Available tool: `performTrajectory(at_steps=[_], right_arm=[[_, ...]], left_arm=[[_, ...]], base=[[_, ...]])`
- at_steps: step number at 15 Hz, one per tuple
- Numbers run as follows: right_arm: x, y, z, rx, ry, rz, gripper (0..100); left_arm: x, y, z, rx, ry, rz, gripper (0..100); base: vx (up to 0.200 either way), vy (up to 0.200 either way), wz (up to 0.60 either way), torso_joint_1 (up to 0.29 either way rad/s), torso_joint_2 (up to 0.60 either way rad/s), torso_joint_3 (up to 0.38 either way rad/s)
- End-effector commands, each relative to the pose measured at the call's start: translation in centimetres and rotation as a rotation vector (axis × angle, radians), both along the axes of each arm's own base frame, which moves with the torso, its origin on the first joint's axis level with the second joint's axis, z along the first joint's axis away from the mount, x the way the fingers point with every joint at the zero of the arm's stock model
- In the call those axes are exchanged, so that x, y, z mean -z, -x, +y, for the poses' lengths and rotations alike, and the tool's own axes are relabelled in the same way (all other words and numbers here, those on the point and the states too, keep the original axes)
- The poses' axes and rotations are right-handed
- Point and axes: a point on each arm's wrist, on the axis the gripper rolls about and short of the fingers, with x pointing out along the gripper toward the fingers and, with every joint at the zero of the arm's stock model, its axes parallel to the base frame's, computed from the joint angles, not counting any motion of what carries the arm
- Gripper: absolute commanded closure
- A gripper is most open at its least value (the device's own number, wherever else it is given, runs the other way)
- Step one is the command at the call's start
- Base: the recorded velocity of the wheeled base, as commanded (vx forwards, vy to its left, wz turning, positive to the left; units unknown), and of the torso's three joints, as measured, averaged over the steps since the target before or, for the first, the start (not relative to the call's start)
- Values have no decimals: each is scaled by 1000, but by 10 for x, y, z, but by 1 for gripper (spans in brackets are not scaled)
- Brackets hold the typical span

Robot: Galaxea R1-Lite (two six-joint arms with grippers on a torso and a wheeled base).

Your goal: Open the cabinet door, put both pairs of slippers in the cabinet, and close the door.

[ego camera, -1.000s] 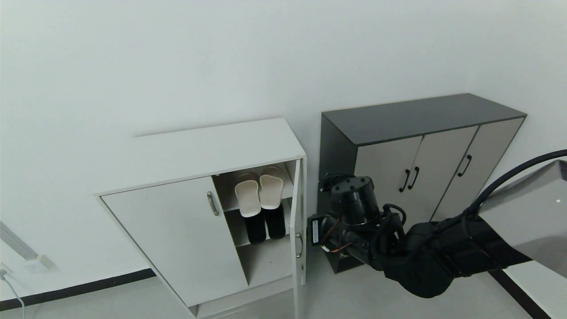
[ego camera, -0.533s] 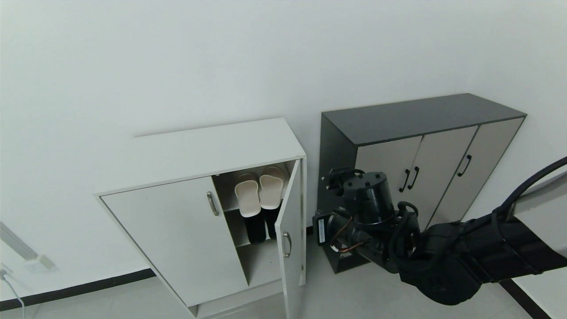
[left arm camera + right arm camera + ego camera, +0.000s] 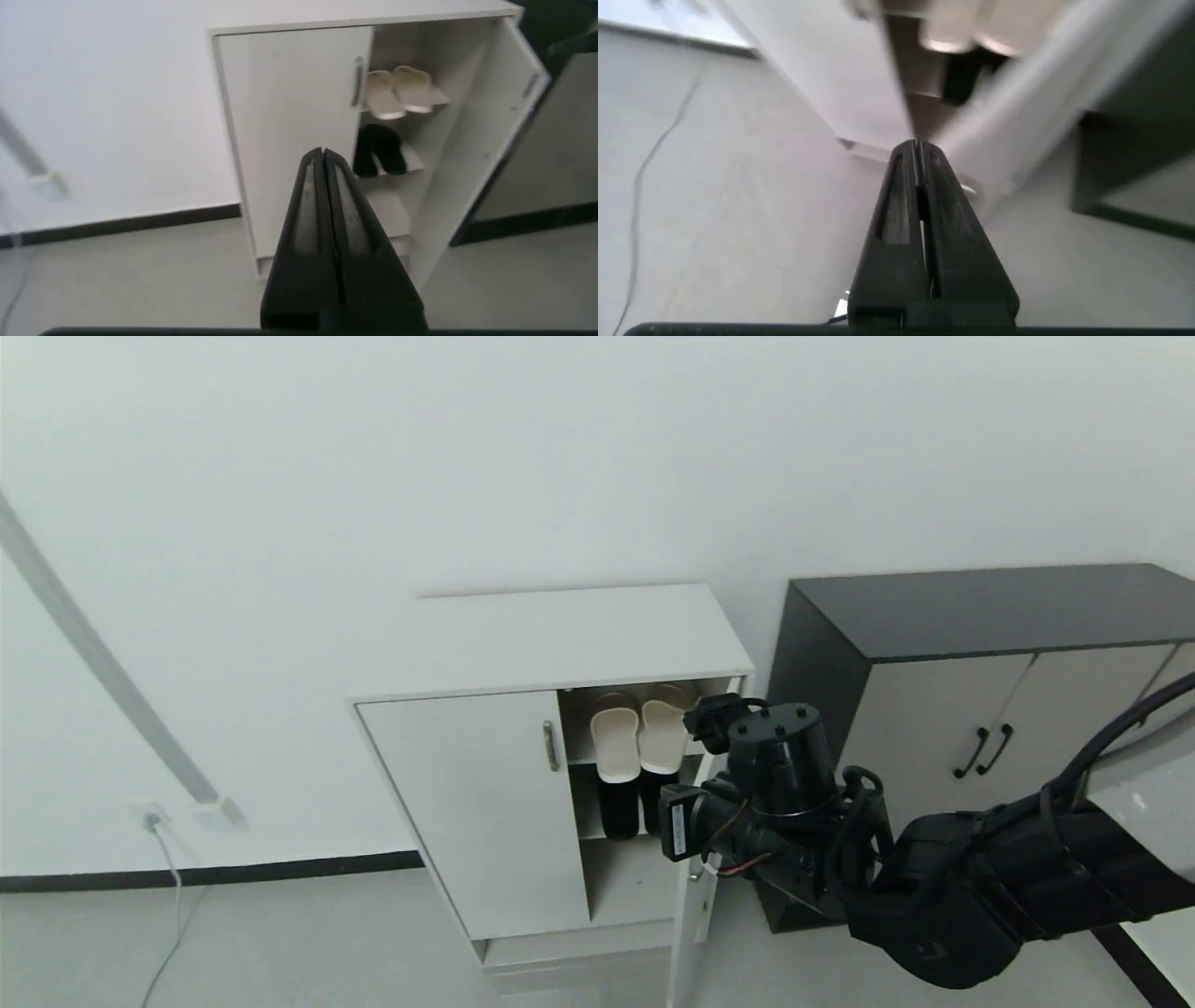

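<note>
Head view: the white cabinet (image 3: pixel 569 635) is set on a grey floor (image 3: pixel 280 943), with a dark cabinet (image 3: pixel 980 607) just beside it. Left gripper (image 3: pixel 321 157) and right gripper (image 3: pixel 918 147) are seen closed.

Door (image 3: pixel 693 919) ajar (shelves (image 3: pixel 635 887) open to front), grey cabinet (image 3: pixel 934 728) just beside it

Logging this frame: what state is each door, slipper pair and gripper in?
White cabinet's right door: ajar, swung partway out.
White cabinet's left door: shut.
Cream slipper pair: on the upper shelf inside.
Black slipper pair: on the shelf below.
Dark grey cabinet's doors: shut.
Left gripper: shut, empty.
Right gripper: shut, empty.
</note>
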Motion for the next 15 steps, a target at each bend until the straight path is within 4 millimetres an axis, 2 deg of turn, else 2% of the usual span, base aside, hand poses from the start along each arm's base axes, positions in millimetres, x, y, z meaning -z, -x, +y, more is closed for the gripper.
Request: performTrajectory(at_steps=[1,6,8,10,12,15], right_arm=[[4,-2,-1,5,10,2,100],[1,-7,-10,24,12,-24,100],[-12,-9,-25,47,36,-77,100],[-16,-8,-37,61,65,-91,100],[-15,-6,-60,91,158,-91,100],[-5,-1,-68,85,252,-3,100]], left_arm=[[0,0,0,0,0,2,100],[0,0,0,0,0,2,100],[0,0,0,0,0,2,100],[0,0,0,0,0,2,100],[0,0,0,0,2,0,100],[0,0,0,0,2,0,100]], base=[[0,0,0,0,0,0],[0,0,0,0,0,0],[0,0,0,0,0,0],[0,0,0,0,0,0],[0,0,0,0,0,0],[0,0,0,0,0,0]])
